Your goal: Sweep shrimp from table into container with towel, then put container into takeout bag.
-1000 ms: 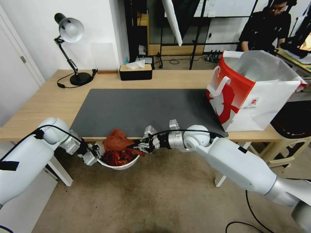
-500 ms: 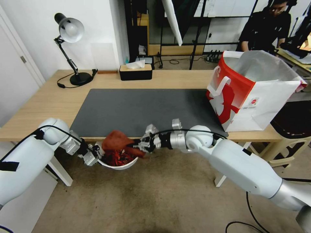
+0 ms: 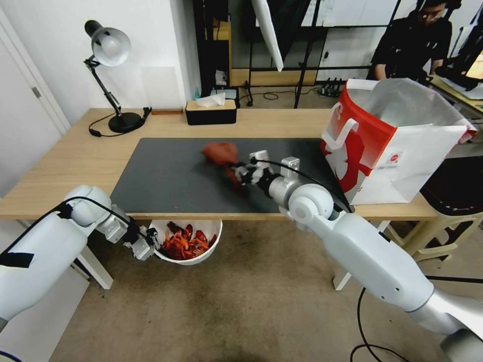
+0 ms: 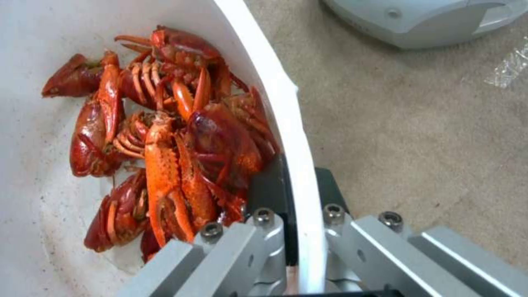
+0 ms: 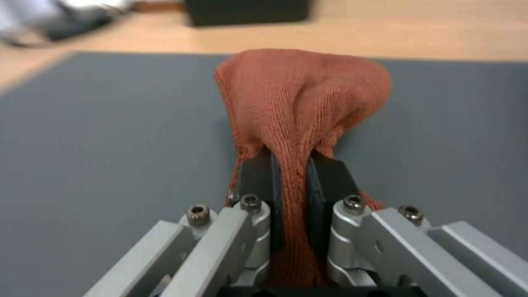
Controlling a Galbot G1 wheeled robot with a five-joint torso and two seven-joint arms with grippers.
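Beige carpet lies beneath the round white bowl (image 3: pixel 185 247), which the left gripper (image 3: pixel 146 246) clamps by its rim just under the light-wood bench (image 3: pixel 70 161) edge to keep the red-orange shrimp (image 4: pixel 170 144); farther off, over the dark grey mat (image 3: pixel 171 176), the right gripper (image 3: pixel 240 173) pinches the rust-red towel (image 5: pixel 300 99) clear, and the red-and-white takeout bag (image 3: pixel 397 146) stands open beyond

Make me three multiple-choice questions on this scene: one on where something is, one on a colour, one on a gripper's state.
1. Where is the bowl?
A. on the mat
B. below the table's front edge
C. inside the bag

2. What colour is the towel?
A. rust red
B. blue
C. white

3. What is the right gripper doing?
A. open, empty
B. shut on the bowl's rim
C. shut on the towel

Answers:
1 B, the left gripper holds it by the rim under the table edge.
2 A, it is rust red.
3 C, cloth sits pinched between its pads.
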